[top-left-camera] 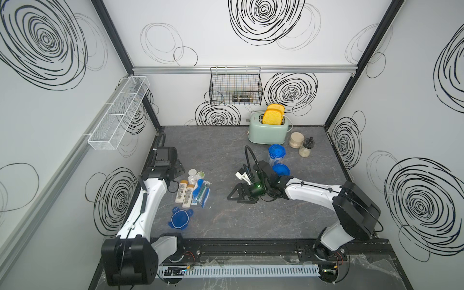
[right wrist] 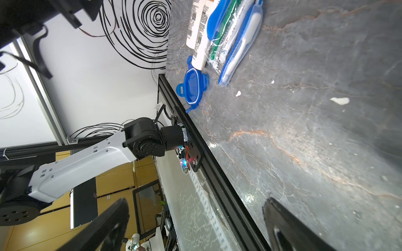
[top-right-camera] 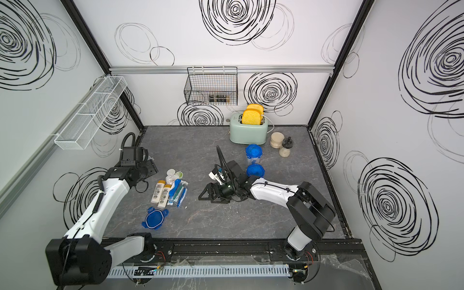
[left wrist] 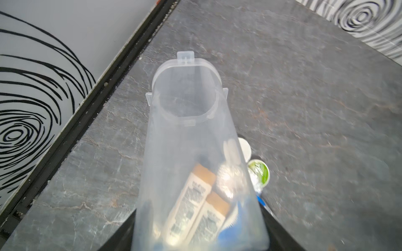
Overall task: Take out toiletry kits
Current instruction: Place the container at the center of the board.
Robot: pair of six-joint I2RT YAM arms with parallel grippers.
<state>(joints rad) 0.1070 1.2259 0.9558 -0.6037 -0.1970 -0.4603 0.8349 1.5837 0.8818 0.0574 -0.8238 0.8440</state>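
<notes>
The toiletry kits lie loose on the grey table at the left: two cream bottles with tan caps [top-left-camera: 184, 195], blue toothbrushes and a green tube in clear wrap [top-left-camera: 201, 193], and white [top-left-camera: 192, 172] and green [top-left-camera: 200, 174] round tins. My left gripper [top-left-camera: 179, 169] is shut on a clear container [left wrist: 191, 134], open mouth pointing away and nothing at the mouth end. The bottles [left wrist: 195, 206] show blurred through its wall, and the green tin [left wrist: 259, 171] lies beside it. My right gripper [top-left-camera: 234, 196] hangs open at mid-table, nothing between its fingers [right wrist: 282, 221].
A loose blue lid [top-left-camera: 180, 218] lies in front of the kits. Two blue-lidded containers [top-left-camera: 276, 153] [top-left-camera: 281, 169] stand behind my right wrist. A green toaster [top-left-camera: 268, 131] and two jars [top-left-camera: 296, 140] [top-left-camera: 306, 148] sit at the back. A wire basket [top-left-camera: 236, 86] and a white mesh shelf [top-left-camera: 118, 118] hang on the walls.
</notes>
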